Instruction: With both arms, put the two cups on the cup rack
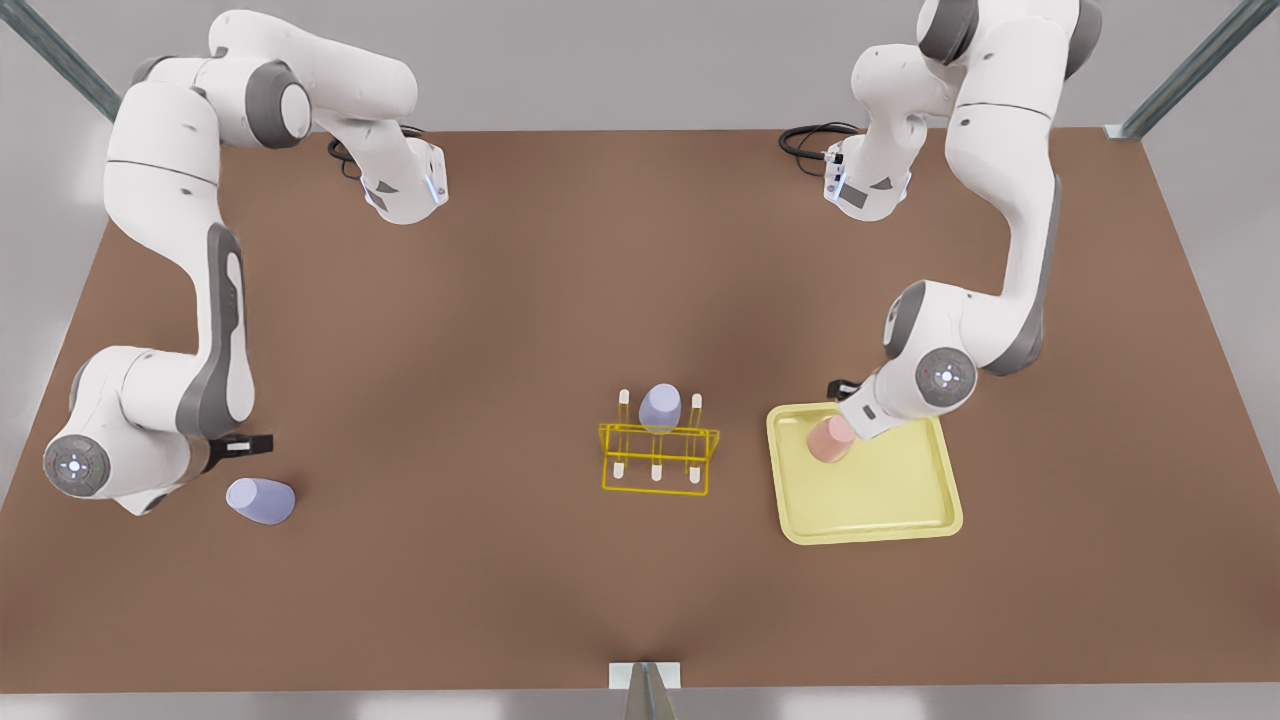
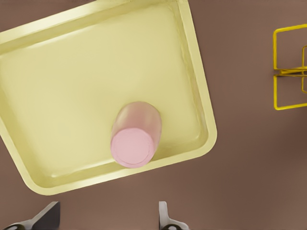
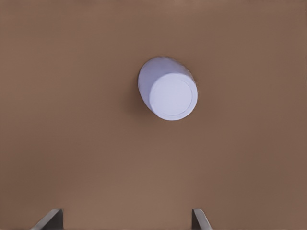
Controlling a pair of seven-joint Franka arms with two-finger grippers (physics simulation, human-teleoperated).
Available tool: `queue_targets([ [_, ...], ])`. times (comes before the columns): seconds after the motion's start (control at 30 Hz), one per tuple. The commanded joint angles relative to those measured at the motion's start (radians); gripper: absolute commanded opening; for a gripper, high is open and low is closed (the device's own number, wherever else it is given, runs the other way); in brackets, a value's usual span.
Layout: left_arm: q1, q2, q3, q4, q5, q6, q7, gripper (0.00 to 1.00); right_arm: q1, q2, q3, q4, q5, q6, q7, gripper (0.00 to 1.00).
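Two cups wait off the rack while a third already sits on it. On the front view's right, a pale yellow tray [image 1: 880, 520] holds the pink cup [image 1: 831, 439], which stands upside down with its flat base up, close to one corner of the tray. The left gripper [image 2: 106, 218] hangs above this cup with its two fingers spread wide apart and nothing between them; the cup lies just ahead of the fingertips [image 2: 164, 213], not touching them. Beyond the tray's edge, off to one side of the left gripper, stands the yellow wire cup rack [image 1: 657, 455], with white-tipped pegs. A lavender cup on the rack [image 1: 660, 407] sits inverted over a peg in its back row. On the front view's left, the loose lavender cup [image 1: 260, 500] rests base up on the bare brown table [image 1: 450, 350], well apart from the rack. The right gripper [image 3: 125, 219] hovers over it, fingers likewise parted and empty, the cup ahead of them and untouched. Nothing lies between either gripper and its cup. Black cables [image 1: 815, 138] curl on the table near the far edge.
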Motion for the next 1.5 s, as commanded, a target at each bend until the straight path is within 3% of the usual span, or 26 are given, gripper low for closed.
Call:
queue_targets([
  [0.0,0.0,0.001,0.001,-0.013,-0.003,0.214,-0.187,1.0,-0.011,0.01,0.0,0.001,0.042,0.213,-0.26,1.0],
  [0.17,-0.026,0.041,0.001,-0.027,0.001,0.266,-0.349,1.0,-0.04,0.037,0.0,-0.014,0.092,0.355,-0.611,1.0],
  [0.5,-0.025,0.097,0.017,-0.044,0.002,0.28,-0.342,1.0,-0.044,0.102,-0.023,-0.07,0.106,0.4,-0.601,1.0],
  [0.87,-0.025,0.143,0.017,-0.069,0.002,0.352,-0.33,1.0,-0.032,0.137,-0.037,-0.068,0.106,0.385,-0.038,1.0],
  [1.27,-0.025,0.165,0.017,-0.111,0.002,0.39,-0.33,1.0,-0.017,0.191,-0.059,-0.036,0.103,0.385,0.024,1.0],
  [1.33,-0.025,0.165,0.017,-0.111,0.001,0.403,-0.332,0.89,-0.015,0.198,-0.057,-0.031,0.105,0.386,0.024,1.0],
  [1.47,-0.025,0.166,0.017,-0.111,0.001,0.404,-0.332,0.89,-0.015,0.208,-0.057,-0.025,0.103,0.394,0.021,1.0],
])
